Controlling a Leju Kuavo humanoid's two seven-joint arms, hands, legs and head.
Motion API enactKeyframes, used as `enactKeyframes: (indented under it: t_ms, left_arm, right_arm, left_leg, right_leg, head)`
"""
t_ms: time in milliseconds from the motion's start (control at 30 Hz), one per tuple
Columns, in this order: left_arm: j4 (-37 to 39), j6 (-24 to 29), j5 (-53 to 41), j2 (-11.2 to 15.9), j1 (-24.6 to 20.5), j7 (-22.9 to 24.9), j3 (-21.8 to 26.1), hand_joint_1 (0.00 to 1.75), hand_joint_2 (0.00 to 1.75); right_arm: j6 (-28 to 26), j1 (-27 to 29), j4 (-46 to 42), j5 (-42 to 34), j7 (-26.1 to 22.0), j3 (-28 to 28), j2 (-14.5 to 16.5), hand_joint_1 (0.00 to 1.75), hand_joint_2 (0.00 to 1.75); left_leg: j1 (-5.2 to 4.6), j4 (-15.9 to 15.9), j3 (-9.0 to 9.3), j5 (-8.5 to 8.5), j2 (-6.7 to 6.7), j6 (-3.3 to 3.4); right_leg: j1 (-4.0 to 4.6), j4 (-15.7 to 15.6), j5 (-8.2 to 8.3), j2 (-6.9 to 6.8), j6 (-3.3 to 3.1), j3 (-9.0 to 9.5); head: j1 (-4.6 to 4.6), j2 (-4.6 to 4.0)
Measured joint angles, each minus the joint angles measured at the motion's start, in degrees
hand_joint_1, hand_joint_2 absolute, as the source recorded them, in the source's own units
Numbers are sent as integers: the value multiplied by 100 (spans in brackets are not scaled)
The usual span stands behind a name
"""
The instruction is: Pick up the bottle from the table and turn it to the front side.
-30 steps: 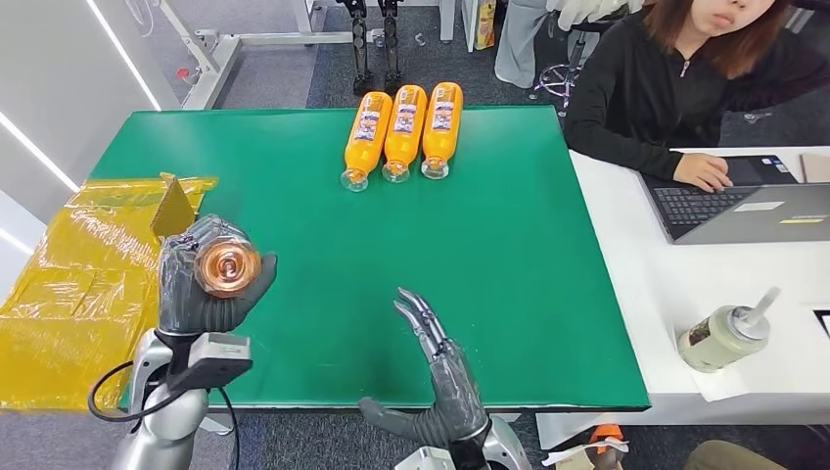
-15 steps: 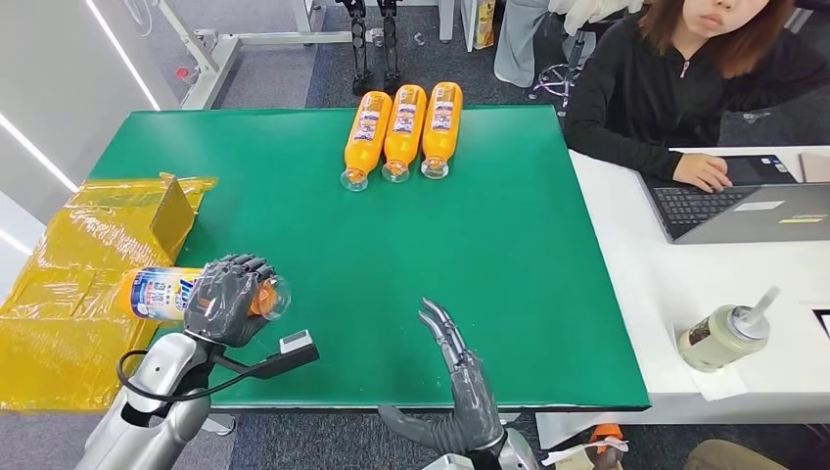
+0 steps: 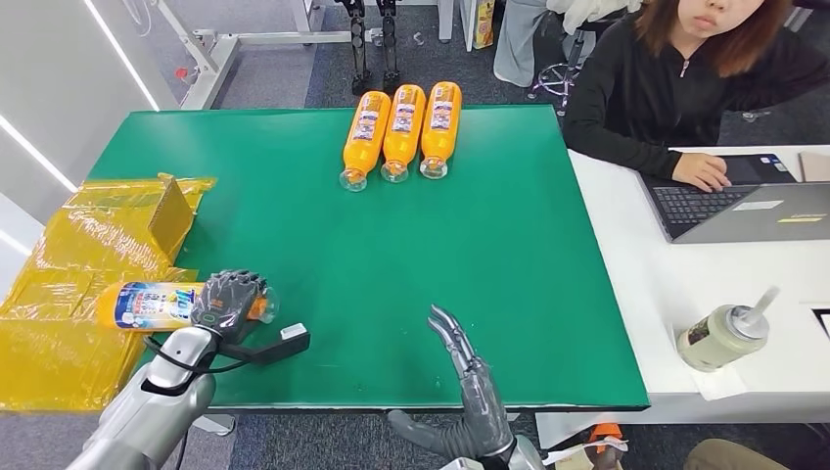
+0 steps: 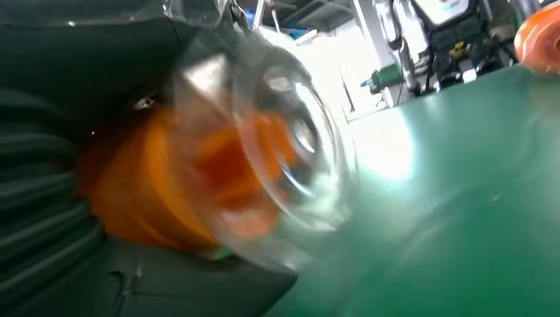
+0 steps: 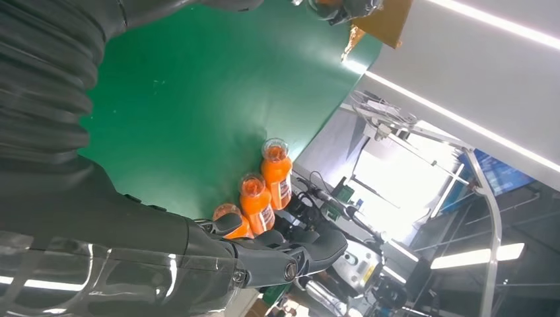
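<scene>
Bottle [image 3: 157,305] position: horizontal at the near left edge of the green bench [image 3: 323,264], its blue-and-white label facing up, its body extending over the yellow bags [image 3: 69,294]. The left robot hand [image 3: 228,302] grips it at the neck end, by the clear cap, fingers wrapped around it; the left wrist view shows the cap and neck blurred. The right robot hand [image 3: 460,367] is spread, holding nothing, raised over the near edge. Three orange bottles [image 3: 401,127] lie side by side at the far edge.
</scene>
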Motion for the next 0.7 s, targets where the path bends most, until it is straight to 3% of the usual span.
enactKeyframes:
  t_ms: [267,400,467,567,700]
  left_arm:
    - [299,129,-3,10,-180,-85,-8,0,175]
    - [286,-49,293,56,-207,-475,-7,0,175]
    - [181,-401,760,99,-206,-961,2,0,175]
    - [-315,-1373,1757,235,-95,-1763,9,0,175]
    - [-1269,-2393,2784,563,114,-2096,-39,0,175]
  right_arm:
    - [70,30,-40,92,60,0,0,0,175]
    - [68,48,-45,101,69,-1,0,0,175]
    - [67,56,-45,105,69,-9,1,0,175]
    - [70,60,-45,112,80,-43,16,0,175]
    - [81,70,-44,131,78,-89,24,0,175]
  left_leg:
    - [0,-1,1,0,0,-1]
    - [0,-1,2,1,-1,-1]
    - [0,-1,2,2,-2,-2]
    - [0,-1,0,2,-3,-2]
    - [1,-1,-1,2,4,-2]
  right_leg:
    - [0,2,0,-1,0,2]
    - [0,3,1,-1,-1,2]
    - [0,4,1,-3,-1,3]
    - [0,5,1,-3,-1,2]
    - [0,6,1,8,-1,-3]
  head:
    - [0,0]
    - [0,0]
    - [-1,0]
    - [1,0]
    - [1,0]
